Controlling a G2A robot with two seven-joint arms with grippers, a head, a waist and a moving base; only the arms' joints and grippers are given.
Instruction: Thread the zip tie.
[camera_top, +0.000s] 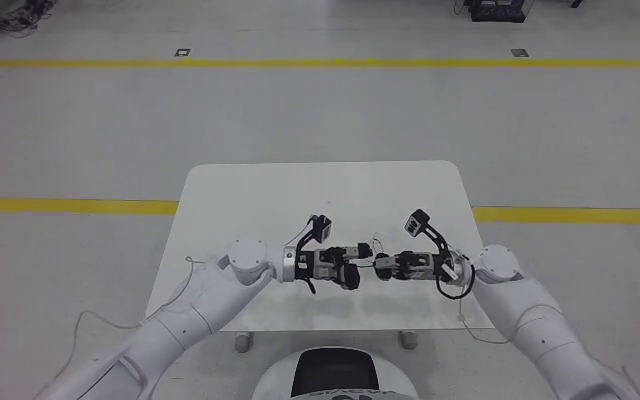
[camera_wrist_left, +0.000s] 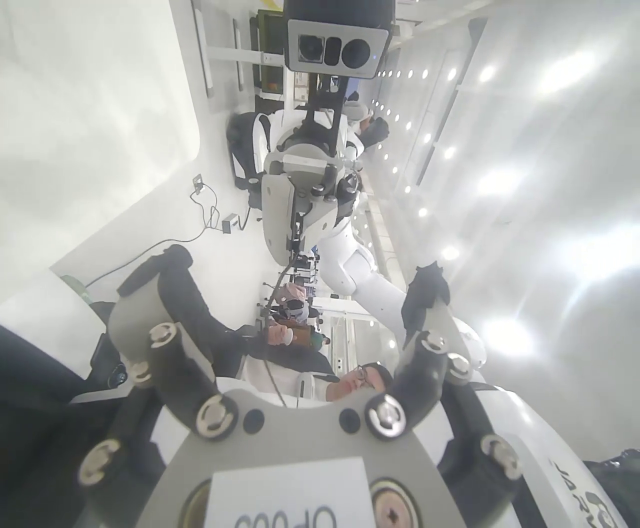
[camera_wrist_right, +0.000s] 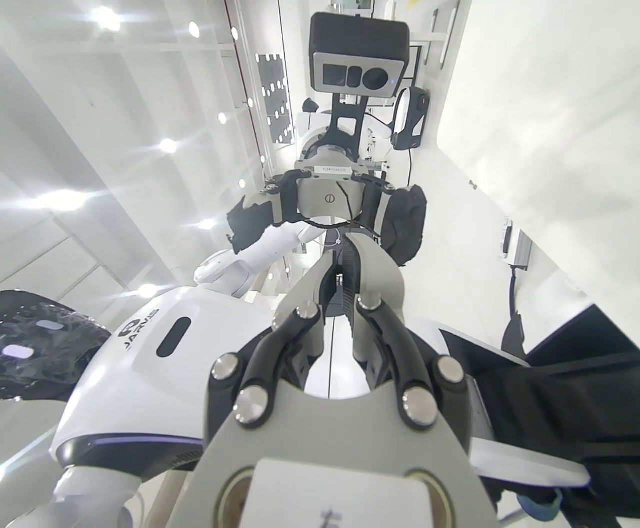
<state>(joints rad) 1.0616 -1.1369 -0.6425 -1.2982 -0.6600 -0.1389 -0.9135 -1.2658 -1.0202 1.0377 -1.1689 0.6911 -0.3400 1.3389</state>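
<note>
Table (camera_top: 320, 195): white with rounded corners, centre of the top view. Two yellow floor stripes cross the frame behind it.
Left gripper (camera_top: 349, 273): lower centre of the top view, fingers just right of the midline, over the near part of the table. Tip turned toward the right gripper (camera_top: 386, 268).
Left gripper state: fingers (camera_wrist_left: 155, 272) spread wide apart with the zip tie's thin strand between them. Same wide spread seen head-on from the right wrist view, left gripper (camera_wrist_right: 327, 222).
Right gripper: lower centre of the top view, just right of the midline. Tip faces the left gripper, close to it with a small gap.
Right gripper state: fingers (camera_wrist_right: 367, 272) drawn together at the tips, apparently pinched on the zip tie (camera_wrist_right: 339, 242).
Zip tie: small pale piece with a thin strand, sitting right at the right gripper's fingertips, between the two grippers. In the top view, in the gap at lower centre of the frame. Too thin to say whether its tail has entered its head.
Arms: both enter from the bottom corners of the top view and converge toward the lower centre.
</note>
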